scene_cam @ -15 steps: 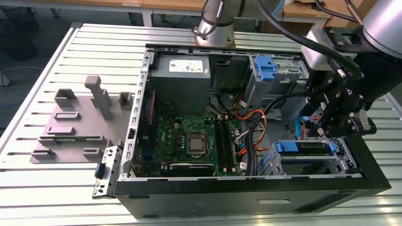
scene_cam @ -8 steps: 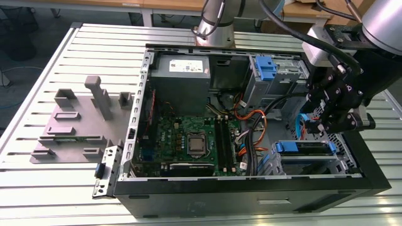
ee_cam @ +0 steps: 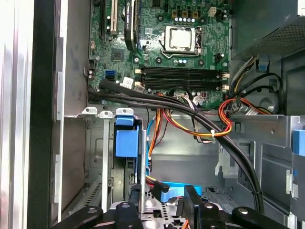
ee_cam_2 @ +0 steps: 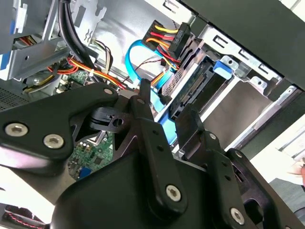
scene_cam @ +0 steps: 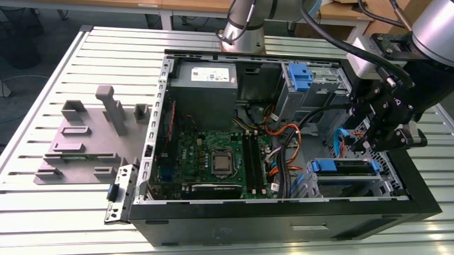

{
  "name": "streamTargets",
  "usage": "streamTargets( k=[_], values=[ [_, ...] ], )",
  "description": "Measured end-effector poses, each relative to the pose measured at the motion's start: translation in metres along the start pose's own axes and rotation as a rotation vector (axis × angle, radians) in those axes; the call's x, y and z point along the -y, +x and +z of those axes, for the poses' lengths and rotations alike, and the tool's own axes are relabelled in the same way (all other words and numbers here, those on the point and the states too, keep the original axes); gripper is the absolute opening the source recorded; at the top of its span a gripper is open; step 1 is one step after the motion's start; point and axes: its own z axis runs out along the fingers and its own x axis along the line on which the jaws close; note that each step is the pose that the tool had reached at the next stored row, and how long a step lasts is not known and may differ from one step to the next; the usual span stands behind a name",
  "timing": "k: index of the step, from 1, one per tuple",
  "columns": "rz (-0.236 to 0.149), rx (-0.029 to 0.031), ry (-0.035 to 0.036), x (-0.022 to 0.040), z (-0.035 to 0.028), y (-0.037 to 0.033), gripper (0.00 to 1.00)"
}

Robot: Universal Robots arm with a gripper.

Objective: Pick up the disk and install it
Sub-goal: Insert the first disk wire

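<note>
The disk point(scene_cam: 345, 169) lies in the drive bay at the front corner of the open computer case point(scene_cam: 284, 210), on the exterior view's right, with its blue bracket around it. In the second wrist view the disk point(ee_cam_2: 193, 88) sits in the metal cage with loose cables beside it. In the first wrist view its blue bracket end point(ee_cam: 126, 143) stands in the bay slot. My gripper point(scene_cam: 386, 143) hangs just above the bay. Its black fingers point(ee_cam_2: 143, 107) stand apart and hold nothing, so it is open, with a blue cable point(ee_cam: 174, 191) behind the gap.
Inside the case are a green motherboard point(scene_cam: 212, 159), orange and black cable bundles point(scene_cam: 287, 143), a grey power supply box point(scene_cam: 206, 77) and a second blue-bracketed bay point(scene_cam: 301, 77). A grey plastic stand with upright posts point(scene_cam: 92, 141) sits on the slatted table at the exterior view's left.
</note>
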Motion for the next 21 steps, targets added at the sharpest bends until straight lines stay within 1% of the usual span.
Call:
streamTargets(
  k=[2, 10, 12, 14, 15, 17, 18, 19, 21],
  values=[
    [0.0, -0.0019, 0.0, 0.0, 0.0001, 0.0001, 0.48],
    [0.0, -0.0022, 0.0, 0.0, 0.0002, 0.0001, 0.48],
    [0.0, -0.0023, 0.0, 0.0, 0.0002, 0.0001, 0.47],
    [0.0, -0.0024, 0.0, 0.0, 0.0002, 0.0001, 0.35],
    [0.0, -0.0024, 0.0, 0.0, 0.0002, 0.0001, 0.35],
    [0.0, -0.0025, 0.0, 0.0, 0.0002, 0.0001, 0.23],
    [0.0, -0.0026, 0.0, 0.0, 0.0002, 0.0001, 0.23],
    [0.0, -0.0026, 0.0, 0.0, 0.0002, 0.0001, 0.17],
    [0.0, -0.0027, 0.0, 0.0, 0.0002, 0.0001, 0.16]
  ],
)
